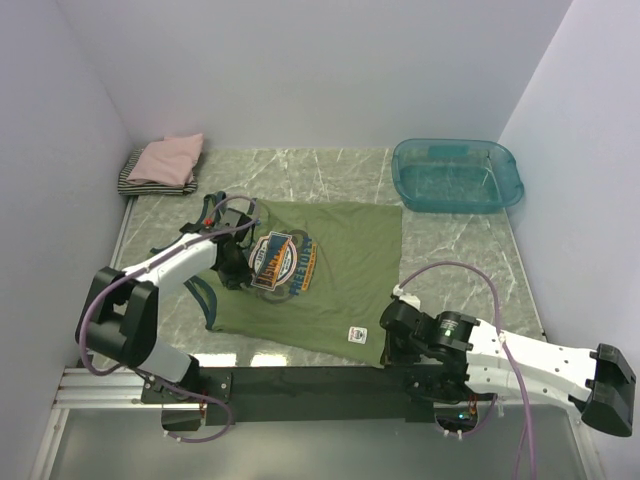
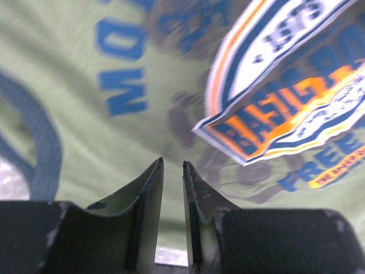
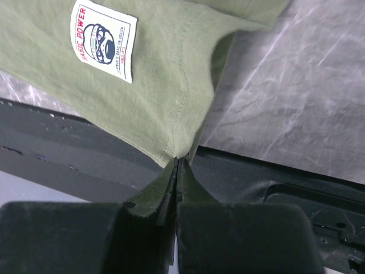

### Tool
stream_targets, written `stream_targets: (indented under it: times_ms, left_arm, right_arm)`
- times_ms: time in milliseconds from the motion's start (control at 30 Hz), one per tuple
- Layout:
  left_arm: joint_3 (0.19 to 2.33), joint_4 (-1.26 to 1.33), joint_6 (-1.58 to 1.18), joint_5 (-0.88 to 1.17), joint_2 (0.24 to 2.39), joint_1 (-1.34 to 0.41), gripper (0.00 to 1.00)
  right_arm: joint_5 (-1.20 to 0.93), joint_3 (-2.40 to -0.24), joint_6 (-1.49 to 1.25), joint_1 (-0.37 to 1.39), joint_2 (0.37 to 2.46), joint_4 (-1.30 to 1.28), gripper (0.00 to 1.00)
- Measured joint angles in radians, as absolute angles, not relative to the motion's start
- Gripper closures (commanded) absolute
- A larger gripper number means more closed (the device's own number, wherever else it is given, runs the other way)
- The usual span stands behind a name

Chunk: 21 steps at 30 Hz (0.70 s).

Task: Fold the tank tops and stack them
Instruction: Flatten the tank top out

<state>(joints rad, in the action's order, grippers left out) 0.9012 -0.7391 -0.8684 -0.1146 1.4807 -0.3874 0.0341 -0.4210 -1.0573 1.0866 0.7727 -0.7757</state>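
An olive-green tank top (image 1: 330,290) with navy trim lies spread flat on the marble table, its round blue-orange chest print (image 1: 283,260) facing up. My left gripper (image 1: 236,278) hovers over the cloth just left of the print (image 2: 291,108). Its jaws are a narrow gap apart with nothing between them (image 2: 172,164). My right gripper (image 1: 388,342) is shut on the shirt's near right hem corner (image 3: 177,161), next to a white sewn label (image 3: 104,39). A folded pink top (image 1: 170,158) lies on a folded striped one (image 1: 134,180) at the back left.
A see-through teal plastic tub (image 1: 457,175) stands at the back right. White walls close in the left, back and right sides. The black base rail (image 1: 300,385) runs along the near table edge under the shirt's hem.
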Motion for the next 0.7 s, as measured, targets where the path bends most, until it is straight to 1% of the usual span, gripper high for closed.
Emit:
stream_targets:
  times_ms: [300, 500, 700]
  left_arm:
    - [0.933, -0.661, -0.837, -0.102, 1.585, -0.368, 0.71]
    - [0.933, -0.626, -0.832, -0.091, 1.622, -0.299, 0.7]
    - [0.933, -0.617, -0.835, -0.015, 1.637, -0.241, 0.71]
  right_arm:
    - [0.01, -0.421, -1.097, 1.2, 0.817, -0.769, 1.0]
    - [0.004, -0.421, -1.135, 1.28, 0.846, -0.762, 1.0]
    - [-0.012, -0.426, -1.164, 1.351, 0.871, -0.746, 1.0]
